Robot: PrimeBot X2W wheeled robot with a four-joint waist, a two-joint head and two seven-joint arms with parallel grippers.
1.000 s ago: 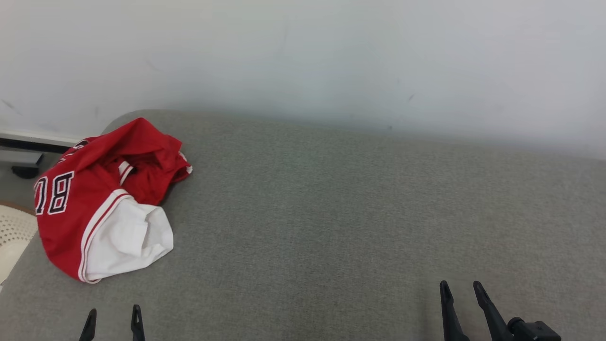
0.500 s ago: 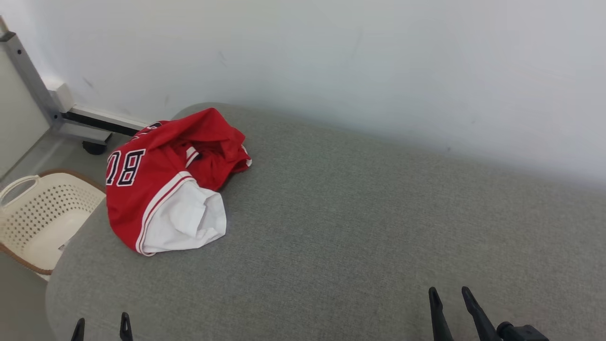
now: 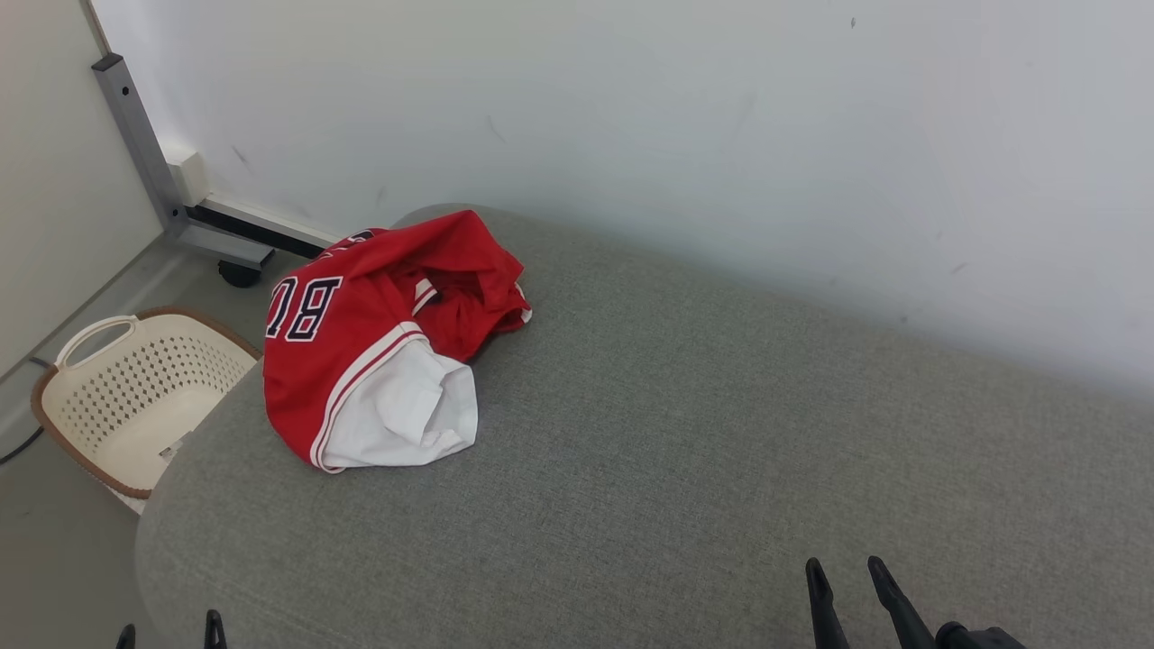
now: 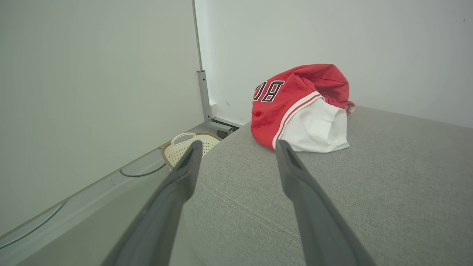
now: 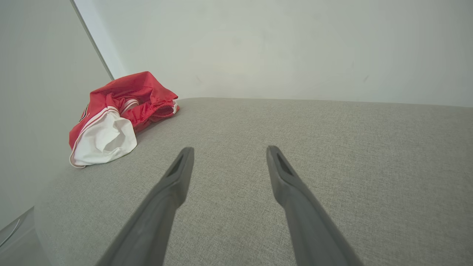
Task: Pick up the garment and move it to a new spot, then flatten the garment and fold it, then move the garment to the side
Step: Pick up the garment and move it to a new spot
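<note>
A crumpled red garment (image 3: 361,324) with a white panel and dark lettering lies bunched at the far left corner of the grey cushioned surface (image 3: 685,433). It also shows in the left wrist view as the garment (image 4: 295,103) and in the right wrist view as the garment (image 5: 118,111). My left gripper (image 3: 169,631) sits open at the near left edge, well short of the cloth, and its fingers (image 4: 236,146) stand wide with nothing between. My right gripper (image 3: 843,572) is open at the near right, far from the garment, empty in its own view (image 5: 227,151).
A cream perforated laundry basket (image 3: 135,397) stands on the floor left of the surface. A grey metal frame post on a wheel (image 3: 180,207) stands behind it by the white wall (image 3: 721,135). The surface's rounded left edge (image 3: 158,550) drops off beside my left gripper.
The head camera has swung left, so the garment shifts right in the picture and the basket and frame post come into view. The garment lies as before, and both grippers stay open.
</note>
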